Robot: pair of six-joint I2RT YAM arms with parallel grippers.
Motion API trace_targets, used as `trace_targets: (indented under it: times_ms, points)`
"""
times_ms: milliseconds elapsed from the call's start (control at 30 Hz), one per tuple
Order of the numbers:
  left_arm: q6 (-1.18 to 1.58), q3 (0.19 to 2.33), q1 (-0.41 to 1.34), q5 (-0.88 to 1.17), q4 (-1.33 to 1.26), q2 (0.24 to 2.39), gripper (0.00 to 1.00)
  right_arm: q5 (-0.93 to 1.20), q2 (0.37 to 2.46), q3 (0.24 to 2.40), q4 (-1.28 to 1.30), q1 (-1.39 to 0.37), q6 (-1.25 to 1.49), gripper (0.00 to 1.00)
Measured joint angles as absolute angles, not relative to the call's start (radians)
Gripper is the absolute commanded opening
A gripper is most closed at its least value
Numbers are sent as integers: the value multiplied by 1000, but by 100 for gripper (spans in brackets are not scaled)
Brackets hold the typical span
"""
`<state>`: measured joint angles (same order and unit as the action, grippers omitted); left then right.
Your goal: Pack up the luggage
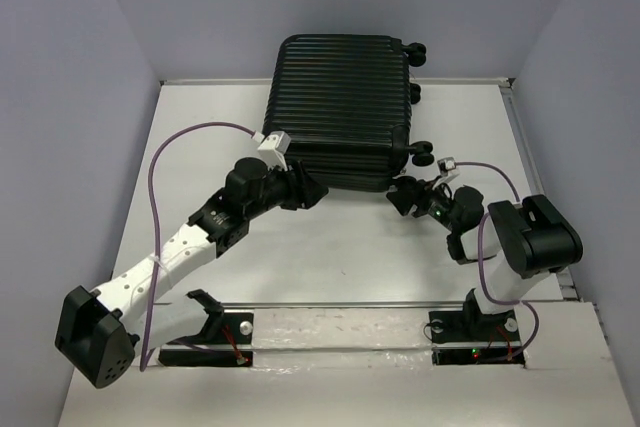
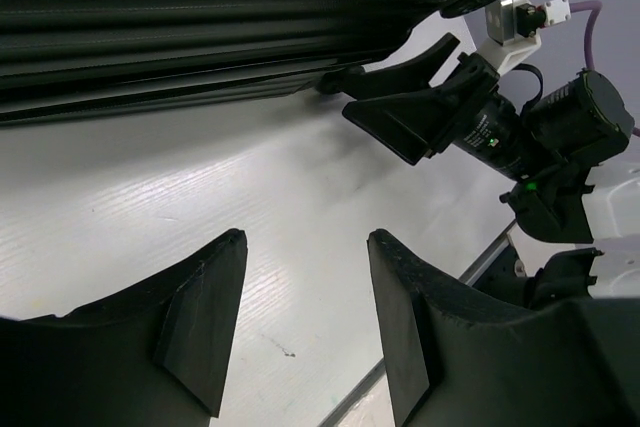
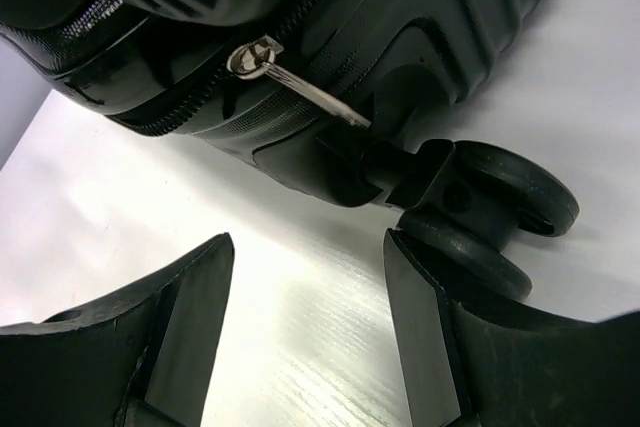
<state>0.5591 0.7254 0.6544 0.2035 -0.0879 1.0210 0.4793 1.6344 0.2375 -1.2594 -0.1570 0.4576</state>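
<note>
The luggage [image 1: 345,107] lies flat on the table [image 1: 350,267] with its ribbed shell up and its lid down, and its wheels are on its right side. The left gripper [image 1: 305,190] is at the near left corner of the luggage, very near the shell edge. Its fingers are spread apart and there is nothing between them. The right gripper [image 1: 405,197] is at the near right corner of the luggage, just beside the near wheel [image 3: 505,202]. Its jaws also stand apart and hold nothing. In the right wrist view a metal zipper pull [image 3: 300,82] hangs from the seam of the luggage, a little above the wheel and straight in front of the right fingers. From this low angle I cannot say for sure if the zipper is already run to its end or if part of the seam is open. My judgement is that the step in hand is the zipper work at this corner of the luggage. The right arm is lined up on the pull, and the left arm is in a place to steady the luggage. The next move asks the right gripper to go forward and a little up to the thin pull and to close on it squarely. The pull is small and smooth, so it can slip, and the wheel just beside it can block one finger.
</note>
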Motion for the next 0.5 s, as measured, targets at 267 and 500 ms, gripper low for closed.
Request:
trace_targets:
  times_ms: [267, 500]
  points:
    - [561, 726, 657, 209, -100, 1044, 60, 485, 1635, 238, -1272, -147, 448, 68]
    - [561, 726, 662, 209, -101, 1048, 59, 389, 1548, 199, -1287, -104, 430, 68]
